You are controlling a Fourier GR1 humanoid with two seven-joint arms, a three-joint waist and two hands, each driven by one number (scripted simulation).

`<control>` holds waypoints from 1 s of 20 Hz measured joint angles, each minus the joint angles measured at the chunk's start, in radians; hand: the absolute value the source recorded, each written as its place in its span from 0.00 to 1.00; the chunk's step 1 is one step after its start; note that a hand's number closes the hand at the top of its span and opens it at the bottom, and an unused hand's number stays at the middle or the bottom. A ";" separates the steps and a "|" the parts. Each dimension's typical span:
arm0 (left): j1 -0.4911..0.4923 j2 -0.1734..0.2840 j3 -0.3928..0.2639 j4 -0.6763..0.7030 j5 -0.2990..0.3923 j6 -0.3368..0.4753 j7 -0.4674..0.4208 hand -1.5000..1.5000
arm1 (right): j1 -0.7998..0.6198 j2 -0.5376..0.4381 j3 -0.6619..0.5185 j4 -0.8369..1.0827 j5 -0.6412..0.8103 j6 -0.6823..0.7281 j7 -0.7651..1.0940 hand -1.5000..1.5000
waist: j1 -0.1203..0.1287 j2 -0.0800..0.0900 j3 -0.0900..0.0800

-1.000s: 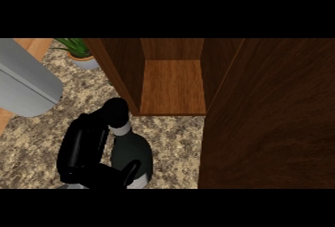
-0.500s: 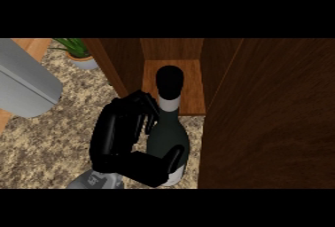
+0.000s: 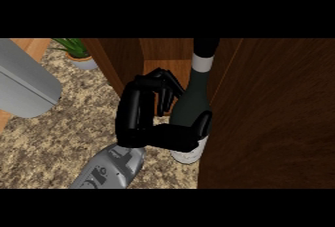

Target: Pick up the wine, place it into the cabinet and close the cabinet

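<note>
Left hand (image 3: 134,119), black on a grey forearm, comes up from the lower edge of the head view and stands just outside the cabinet (image 3: 122,58), at its open front. Its fingers are curled round the shoulder of the wine bottle (image 3: 193,105) and its thumb wraps the lower body, so the bottle is clasped from its left side.

The wine bottle is dark green-black glass with a pale band round the neck under a black cap, and a pale patch shows at its base. It stands nearly upright at the cabinet's mouth, neck reaching in over the wooden shelf, base low at the front edge; I cannot tell whether the base rests on anything.

The hand covers part of the bottle's left flank. The cabinet door (image 3: 274,116), dark wood, stands open to the right of the cabinet and fills that side, and the bottle's right edge runs along it.

Left of the cabinet lie the speckled stone surface (image 3: 52,146), a small potted plant (image 3: 76,49) and a large grey rounded shape (image 3: 26,84) that I cannot identify.
</note>
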 measured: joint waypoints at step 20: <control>-0.032 0.000 -0.053 0.235 0.189 0.121 -0.267 1.00 | -0.006 -0.003 -0.007 -0.002 -0.007 0.005 0.001 0.00 | -0.002 0.001 -0.001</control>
